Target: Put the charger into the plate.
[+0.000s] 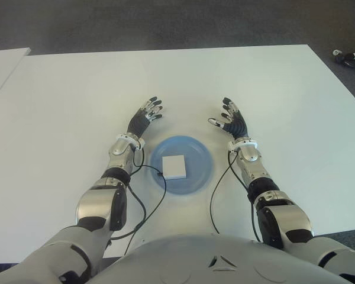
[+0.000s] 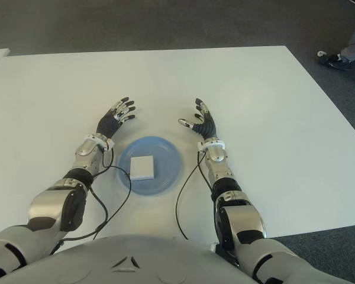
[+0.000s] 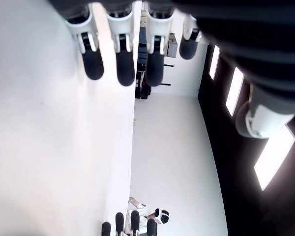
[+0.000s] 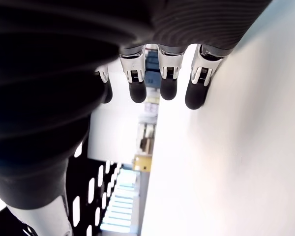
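— Where is the charger (image 1: 176,167) at this moment?

— Flat in the middle of the blue plate (image 1: 198,177), which sits on the white table (image 1: 65,118) close in front of the robot. By the look of it, the task's one step is done.

— And the hands?

— Both empty, fingers spread. The left hand (image 1: 145,117) shows just beyond the plate on its left side, the right hand (image 1: 229,120) just beyond it on the right — neither touching plate or charger. The wrist views agree: straight fingers (image 3: 125,69) over bare table, nothing between them; on the right, fingertips (image 4: 167,86) likewise held out and holding nothing.

— How would the charger handle, if it had to be moved again?

— A judgement only: a small, flat, white square block, rigid and probably light, with smooth faces that could slip. The sensible hold is across two opposite edges, thumb against fingers, since the top offers no purchase. The shallow rim should leave room to reach in from above.

— Anything else in shot?

— Black cables trail from both forearms, the left one lying at the plate's near edge. A person's shoe (image 2: 331,60) shows on the floor at far right.
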### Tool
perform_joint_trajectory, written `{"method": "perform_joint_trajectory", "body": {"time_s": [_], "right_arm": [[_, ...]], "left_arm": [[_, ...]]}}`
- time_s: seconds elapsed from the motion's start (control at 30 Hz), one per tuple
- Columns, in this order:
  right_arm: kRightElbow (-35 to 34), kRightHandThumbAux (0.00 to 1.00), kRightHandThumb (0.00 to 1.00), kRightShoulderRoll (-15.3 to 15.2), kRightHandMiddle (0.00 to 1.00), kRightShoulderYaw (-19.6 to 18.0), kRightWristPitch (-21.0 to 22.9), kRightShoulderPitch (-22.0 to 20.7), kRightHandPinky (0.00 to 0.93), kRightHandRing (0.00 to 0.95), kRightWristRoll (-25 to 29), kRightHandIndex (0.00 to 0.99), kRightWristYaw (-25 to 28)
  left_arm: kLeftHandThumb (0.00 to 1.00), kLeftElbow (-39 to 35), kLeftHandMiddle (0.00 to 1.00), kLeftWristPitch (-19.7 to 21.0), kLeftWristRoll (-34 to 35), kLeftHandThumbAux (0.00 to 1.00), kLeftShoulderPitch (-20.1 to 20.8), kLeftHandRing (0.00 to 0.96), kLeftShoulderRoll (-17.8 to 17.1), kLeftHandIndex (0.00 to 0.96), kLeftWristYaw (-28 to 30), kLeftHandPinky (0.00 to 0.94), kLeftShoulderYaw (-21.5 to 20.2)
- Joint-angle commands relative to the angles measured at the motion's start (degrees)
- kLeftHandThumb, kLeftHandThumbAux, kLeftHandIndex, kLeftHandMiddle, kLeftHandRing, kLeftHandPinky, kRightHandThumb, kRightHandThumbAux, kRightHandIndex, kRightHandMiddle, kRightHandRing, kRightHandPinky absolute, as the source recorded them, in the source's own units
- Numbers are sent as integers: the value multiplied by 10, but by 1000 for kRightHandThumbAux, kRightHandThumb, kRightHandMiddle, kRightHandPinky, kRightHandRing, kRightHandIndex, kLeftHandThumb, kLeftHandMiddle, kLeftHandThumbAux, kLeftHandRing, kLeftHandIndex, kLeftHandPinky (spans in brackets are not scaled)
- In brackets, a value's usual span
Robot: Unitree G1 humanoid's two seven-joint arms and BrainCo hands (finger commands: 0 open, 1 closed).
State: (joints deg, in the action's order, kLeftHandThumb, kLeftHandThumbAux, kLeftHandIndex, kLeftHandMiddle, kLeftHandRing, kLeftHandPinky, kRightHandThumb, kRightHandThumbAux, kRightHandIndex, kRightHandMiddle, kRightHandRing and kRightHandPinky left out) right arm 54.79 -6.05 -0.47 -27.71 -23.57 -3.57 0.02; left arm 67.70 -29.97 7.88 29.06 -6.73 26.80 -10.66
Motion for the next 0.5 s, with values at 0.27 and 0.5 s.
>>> {"method": "perform_joint_trajectory", "body": {"time_s": [0.27,0.5], "right_arm": [[60,805,0,2,34,15,27,30,28,25,-11,16,25],[66,795,0,4,33,18,16,34,17,22,-14,12,25]], "left_arm": [[46,6,39,-1,-4,492,-25,54,0,0,-35,91,-3],[52,4,20,-3,-4,507,-27,34,0,0,-41,78,-3]]}}
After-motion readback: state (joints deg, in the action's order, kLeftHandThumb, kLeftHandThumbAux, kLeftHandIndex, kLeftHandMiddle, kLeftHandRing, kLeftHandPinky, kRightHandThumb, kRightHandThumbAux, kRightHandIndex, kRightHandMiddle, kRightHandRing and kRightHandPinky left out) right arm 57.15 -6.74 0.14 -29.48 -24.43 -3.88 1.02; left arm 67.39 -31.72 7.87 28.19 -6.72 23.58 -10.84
